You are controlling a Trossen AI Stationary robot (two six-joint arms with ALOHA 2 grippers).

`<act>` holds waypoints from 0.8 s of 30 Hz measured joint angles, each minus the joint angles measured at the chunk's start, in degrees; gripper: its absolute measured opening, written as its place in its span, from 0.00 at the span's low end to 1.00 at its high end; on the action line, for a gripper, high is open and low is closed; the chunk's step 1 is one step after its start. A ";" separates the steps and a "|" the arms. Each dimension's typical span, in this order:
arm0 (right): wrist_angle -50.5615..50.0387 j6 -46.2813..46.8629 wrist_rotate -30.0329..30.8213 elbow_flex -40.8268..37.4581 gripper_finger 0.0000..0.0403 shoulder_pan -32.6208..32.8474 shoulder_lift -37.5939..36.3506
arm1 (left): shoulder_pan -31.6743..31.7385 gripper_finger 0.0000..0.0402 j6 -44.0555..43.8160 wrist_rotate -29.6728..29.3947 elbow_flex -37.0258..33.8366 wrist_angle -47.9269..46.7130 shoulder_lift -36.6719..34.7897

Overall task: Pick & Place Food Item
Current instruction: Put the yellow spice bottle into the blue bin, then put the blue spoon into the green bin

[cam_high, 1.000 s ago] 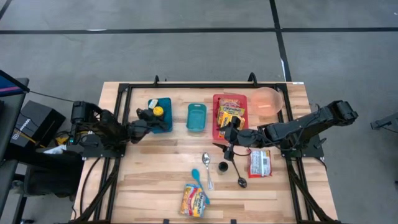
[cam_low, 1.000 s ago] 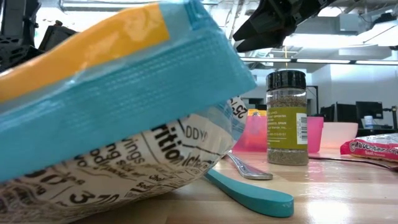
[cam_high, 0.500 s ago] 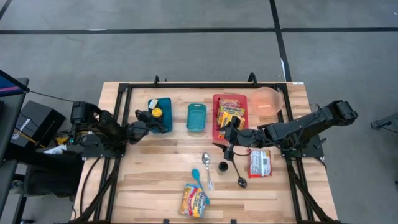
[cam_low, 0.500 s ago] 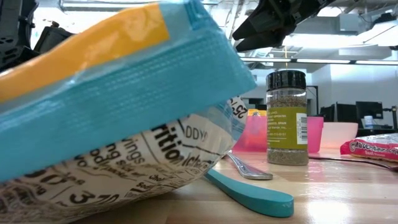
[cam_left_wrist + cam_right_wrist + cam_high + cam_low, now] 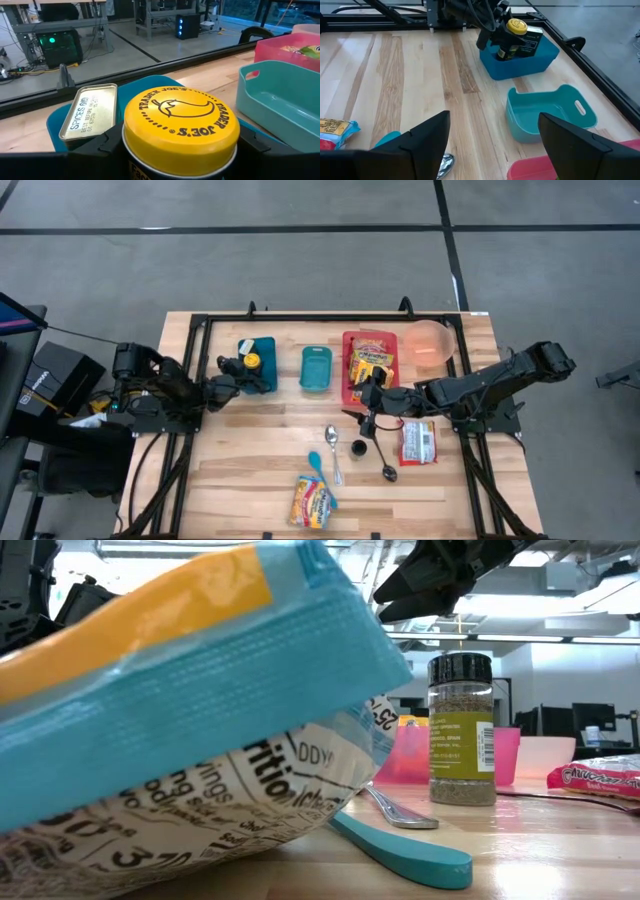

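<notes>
You have three bins on the table (image 5: 250,470): one blue bin (image 5: 263,366), one empty teal bin (image 5: 316,368), one red bin (image 5: 352,370) with snack packets — plus one pink bowl (image 5: 431,342). Your left gripper (image 5: 238,369) pinches the yellow-lidded jar (image 5: 181,125) inside the blue bin, just beside one spice tin (image 5: 90,117). Your right gripper (image 5: 368,404) hangs spread wide above the table near the red bin. Below it: one spice shaker (image 5: 461,728), one metal spoon (image 5: 333,450), one teal spoon (image 5: 400,849), one black spoon (image 5: 385,464) and two loose packets — one red (image 5: 418,442), one blue (image 5: 313,502).
</notes>
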 joint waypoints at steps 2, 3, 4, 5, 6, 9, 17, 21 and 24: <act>0.00 -0.01 0.00 0.00 0.74 0.00 0.00 | 0.00 0.54 -0.05 0.01 0.00 0.00 0.00; 0.00 -0.01 -0.02 0.00 0.74 -0.02 0.00 | 0.00 0.55 -0.09 -0.01 0.00 0.00 0.00; 0.00 -0.01 0.00 0.00 0.74 0.00 0.00 | 0.00 0.55 -0.11 0.01 0.00 -0.02 0.00; 0.00 -0.01 0.00 0.00 0.74 -0.02 0.00 | 0.00 0.55 -0.09 0.01 0.00 -0.05 0.00; 0.00 -0.01 0.00 0.00 0.74 -0.02 0.00 | 0.00 0.55 -0.11 0.01 0.00 -0.09 0.00; 0.00 -0.01 0.00 0.00 0.74 -0.02 0.00 | 0.00 0.52 -0.09 0.01 0.00 -0.09 0.00; -0.01 -0.01 -0.02 0.00 0.74 -0.01 0.00 | 0.00 0.57 -0.45 0.01 0.00 -0.33 0.00; 0.00 -0.01 -0.02 0.00 0.74 0.00 0.00 | 0.00 0.51 -0.70 -0.03 0.00 -0.35 0.00; -0.01 0.01 -0.02 0.00 0.74 -0.01 0.00 | 0.00 0.50 -0.70 -0.05 0.00 -0.37 0.00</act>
